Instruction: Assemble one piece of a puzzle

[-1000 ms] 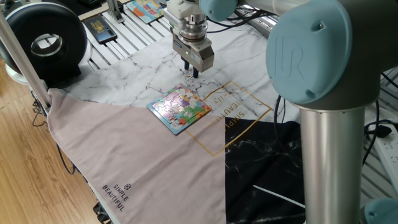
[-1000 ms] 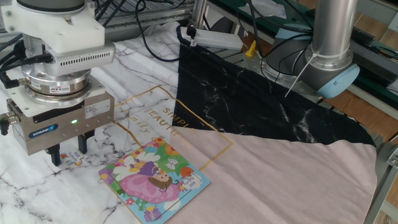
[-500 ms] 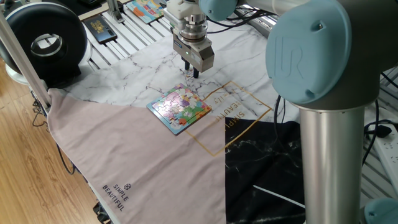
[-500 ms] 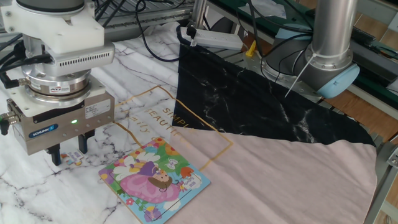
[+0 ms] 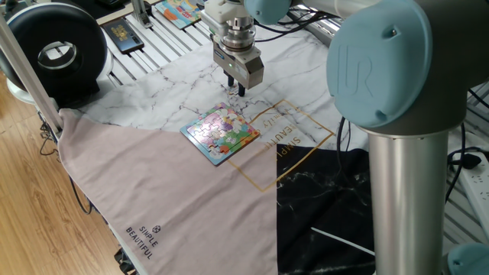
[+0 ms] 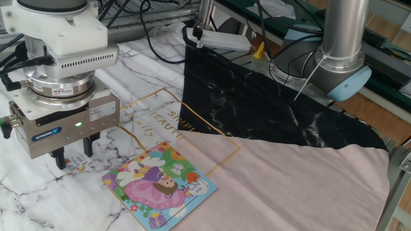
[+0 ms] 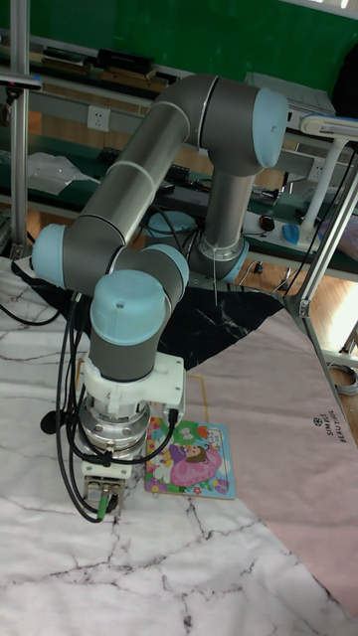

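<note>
1. The puzzle [image 5: 221,132] lies flat on the cloth-covered table [image 5: 176,206], where the marble-patterned part meets the pink part, its corner just beside the gold printed square
2. In the other fixed view the puzzle [image 6: 159,185] shows a girl in a pink dress among flowers, with a thin blue rim
3. The gripper [image 6: 72,156] points straight down over the marble cloth, just beside the puzzle's far corner
4. Its two dark fingers [image 6: 88,147] stand a little apart with a small pale piece [image 6: 76,161] between them; whether they press on it cannot be told
5. In one fixed view the gripper [image 5: 236,88] hangs close above the cloth, near the puzzle's upper edge
6. In the tall fixed view the arm's wrist hides the fingertips; the puzzle [image 7: 194,459] lies just to the right of it
7. A dark card [image 5: 122,34] and an orange-edged picture board [image 5: 176,11] lie well apart, on the slatted surface at the far end
</note>
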`<state>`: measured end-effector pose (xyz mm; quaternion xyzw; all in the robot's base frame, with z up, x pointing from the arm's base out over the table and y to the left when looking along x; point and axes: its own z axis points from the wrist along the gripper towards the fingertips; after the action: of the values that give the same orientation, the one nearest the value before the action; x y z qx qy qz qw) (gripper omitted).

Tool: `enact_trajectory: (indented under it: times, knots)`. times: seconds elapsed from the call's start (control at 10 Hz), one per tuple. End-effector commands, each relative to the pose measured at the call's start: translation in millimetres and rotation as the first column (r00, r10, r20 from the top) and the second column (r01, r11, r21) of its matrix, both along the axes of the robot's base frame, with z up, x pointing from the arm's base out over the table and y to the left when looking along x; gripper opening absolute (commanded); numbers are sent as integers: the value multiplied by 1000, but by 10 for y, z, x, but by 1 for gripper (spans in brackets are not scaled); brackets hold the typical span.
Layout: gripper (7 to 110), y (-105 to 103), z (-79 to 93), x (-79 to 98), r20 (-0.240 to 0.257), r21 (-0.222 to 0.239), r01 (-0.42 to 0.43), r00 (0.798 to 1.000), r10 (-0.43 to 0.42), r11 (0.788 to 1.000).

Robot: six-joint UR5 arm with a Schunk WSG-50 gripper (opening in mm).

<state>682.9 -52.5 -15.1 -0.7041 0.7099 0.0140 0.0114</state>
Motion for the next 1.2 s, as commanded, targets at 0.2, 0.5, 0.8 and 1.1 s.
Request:
enact_trajectory:
  times: [0.2, 0.5, 0.8, 1.1]
  knots:
    - [44, -15, 4, 18, 5, 2, 5, 1000, -5, 1000]
    - [44, -15, -1, 19, 5, 4, 10, 1000, -10, 1000]
    - [44, -37, -6, 23, 8, -7, 14, 1000, -14, 1000]
    - [44, -40, -7, 28, 10, -10, 14, 1000, -14, 1000]
